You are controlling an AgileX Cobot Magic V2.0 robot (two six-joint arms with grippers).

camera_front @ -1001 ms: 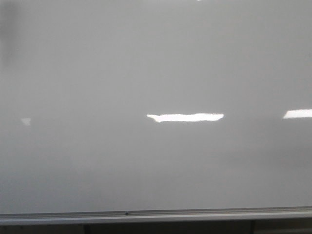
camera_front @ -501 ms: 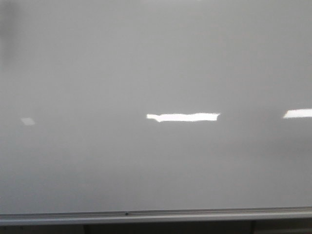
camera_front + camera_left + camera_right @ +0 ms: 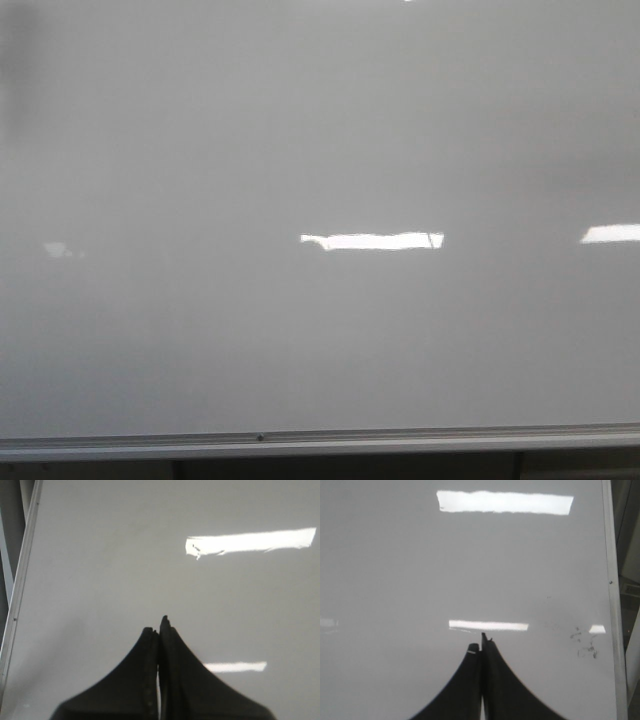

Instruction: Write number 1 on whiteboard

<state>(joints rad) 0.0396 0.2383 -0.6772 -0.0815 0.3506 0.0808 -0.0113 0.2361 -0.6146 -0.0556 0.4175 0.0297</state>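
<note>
Glossy grey-white whiteboard (image 3: 320, 130) with silver edge rail (image 3: 320, 440), front view: central glare patch (image 3: 370, 240) shrinking at its right end, thin dark line now crossing there. Number 1 not confirmable; no stroke judged under way.

Left wrist view: black left gripper (image 3: 159, 625) pressing closed over bare board, rail well aside.

Right wrist view: black right gripper (image 3: 481, 642) pressing closed, nothing grasped; faint dark smudges (image 3: 582, 642) lying near the rail, open room elsewhere.

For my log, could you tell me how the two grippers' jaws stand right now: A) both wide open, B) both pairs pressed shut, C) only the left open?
B: in both wrist views the left gripper and the right gripper show their jaws pressed together, nothing visible between.
</note>
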